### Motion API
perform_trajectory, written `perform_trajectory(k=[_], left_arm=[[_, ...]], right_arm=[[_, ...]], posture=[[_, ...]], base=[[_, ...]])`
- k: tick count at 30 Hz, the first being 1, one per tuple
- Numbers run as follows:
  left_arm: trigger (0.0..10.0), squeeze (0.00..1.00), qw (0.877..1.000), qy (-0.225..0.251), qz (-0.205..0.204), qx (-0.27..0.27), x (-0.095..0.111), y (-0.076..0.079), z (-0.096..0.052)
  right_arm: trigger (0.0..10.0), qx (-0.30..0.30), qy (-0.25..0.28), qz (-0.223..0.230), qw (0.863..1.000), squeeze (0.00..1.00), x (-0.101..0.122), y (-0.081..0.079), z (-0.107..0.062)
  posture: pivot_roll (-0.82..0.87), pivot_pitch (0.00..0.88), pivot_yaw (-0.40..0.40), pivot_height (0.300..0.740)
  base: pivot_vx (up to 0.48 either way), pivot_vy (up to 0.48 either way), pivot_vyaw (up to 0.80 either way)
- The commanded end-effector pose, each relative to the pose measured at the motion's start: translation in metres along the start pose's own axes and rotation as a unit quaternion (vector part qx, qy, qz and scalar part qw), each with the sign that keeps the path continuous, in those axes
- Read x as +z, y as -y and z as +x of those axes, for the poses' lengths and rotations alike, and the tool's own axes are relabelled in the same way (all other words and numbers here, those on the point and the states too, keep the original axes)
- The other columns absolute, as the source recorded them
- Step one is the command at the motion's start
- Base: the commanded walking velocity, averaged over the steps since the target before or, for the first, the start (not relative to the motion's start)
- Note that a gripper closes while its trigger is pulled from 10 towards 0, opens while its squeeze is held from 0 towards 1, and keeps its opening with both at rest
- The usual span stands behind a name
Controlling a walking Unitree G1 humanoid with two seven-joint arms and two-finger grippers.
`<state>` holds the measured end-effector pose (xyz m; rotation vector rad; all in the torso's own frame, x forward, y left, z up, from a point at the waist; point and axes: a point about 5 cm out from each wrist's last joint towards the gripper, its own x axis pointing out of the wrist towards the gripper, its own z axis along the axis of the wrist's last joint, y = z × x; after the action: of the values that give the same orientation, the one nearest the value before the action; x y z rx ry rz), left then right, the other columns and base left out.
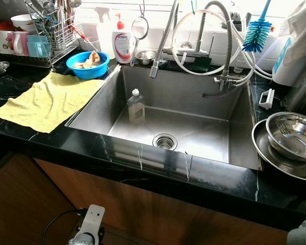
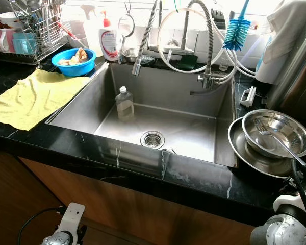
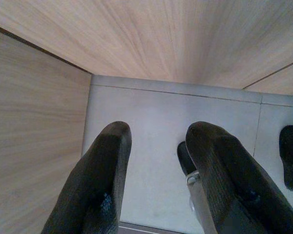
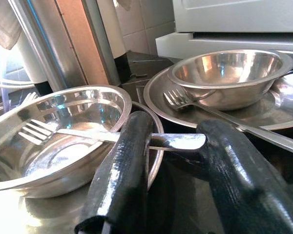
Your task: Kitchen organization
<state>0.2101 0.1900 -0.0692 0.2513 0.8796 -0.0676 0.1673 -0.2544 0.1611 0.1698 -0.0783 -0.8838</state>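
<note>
Hovering beside the steel bowl (image 4: 63,131) right of the sink (image 1: 194,132), our right gripper (image 4: 173,161) held its fingers spread around the fork (image 4: 112,136) handle, seemingly not touching; our left gripper (image 3: 156,180) hung spread.

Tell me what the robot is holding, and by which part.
Nothing yet: the right end effector stands open around the fork at its handle end; the left end effector is empty.
</note>
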Motion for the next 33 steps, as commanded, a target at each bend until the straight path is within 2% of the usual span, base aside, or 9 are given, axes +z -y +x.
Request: perform_trajectory(k=[1, 9, 11, 17, 18, 19, 21, 22, 33], left_arm=[[10.0, 0.0, 1.0, -0.01, 0.008, 0.003, -0.005, -0.003, -0.001], [10.0, 0.0, 1.0, -0.009, 0.009, 0.005, -0.005, -0.003, -0.001], [10.0, 0.0, 1.0, -0.009, 0.011, 0.005, -0.005, -0.003, -0.001], [10.0, 0.0, 1.0, -0.009, 0.01, 0.005, -0.005, -0.002, -0.001], [10.0, 0.0, 1.0, -0.01, 0.01, 0.005, -0.005, -0.002, -0.001], [10.0, 0.0, 1.0, -0.01, 0.011, 0.005, -0.005, -0.002, -0.001], [10.0, 0.0, 1.0, -0.01, 0.011, 0.005, -0.006, -0.002, -0.001], [10.0, 0.0, 1.0, -0.01, 0.01, 0.006, -0.006, -0.002, -0.001], [10.0, 0.0, 1.0, -0.009, 0.008, 0.006, -0.006, -0.001, -0.001]], right_arm=[[0.0, -0.016, -0.037, 0.032, 0.999, 0.0, -0.012, -0.003, -0.008], [0.0, -0.008, -0.035, 0.041, 0.999, 0.0, -0.011, -0.007, -0.008], [0.0, 0.029, -0.037, 0.048, 0.998, 0.0, -0.011, -0.015, -0.008], [0.0, 0.063, -0.028, 0.061, 0.996, 0.0, -0.007, -0.025, -0.01], [2.8, 0.089, -0.035, 0.065, 0.993, 0.0, -0.007, -0.031, -0.011], [10.0, 0.103, -0.037, 0.065, 0.992, 0.0, -0.008, -0.035, -0.012], [10.0, 0.125, -0.036, 0.067, 0.989, 0.0, -0.007, -0.041, -0.014], [10.0, 0.142, -0.02, 0.063, 0.988, 0.0, -0.003, -0.046, -0.017], [10.0, 0.174, 0.014, 0.061, 0.983, 0.0, 0.009, -0.055, -0.017]], posture=[[-0.15, 0.0, 0.006, 0.74], [-0.15, 0.0, 0.007, 0.74], [-0.15, 0.0, 0.007, 0.74], [-0.15, 0.0, 0.007, 0.74], [-0.15, 0.0, 0.007, 0.74], [-0.15, 0.0, 0.006, 0.74], [-0.15, 0.0, 0.005, 0.74], [-0.14, 0.0, 0.004, 0.74], [-0.15, 0.0, 0.002, 0.74]], base=[[0.0, 0.0, 0.0], [0.0, 0.0, 0.0], [0.0, 0.0, 0.0], [0.0, 0.0, 0.0], [0.0, 0.0, 0.0], [0.0, 0.0, 0.0], [0.0, 0.0, 0.0], [0.0, 0.0, 0.0], [0.0, 0.0, 0.0]])
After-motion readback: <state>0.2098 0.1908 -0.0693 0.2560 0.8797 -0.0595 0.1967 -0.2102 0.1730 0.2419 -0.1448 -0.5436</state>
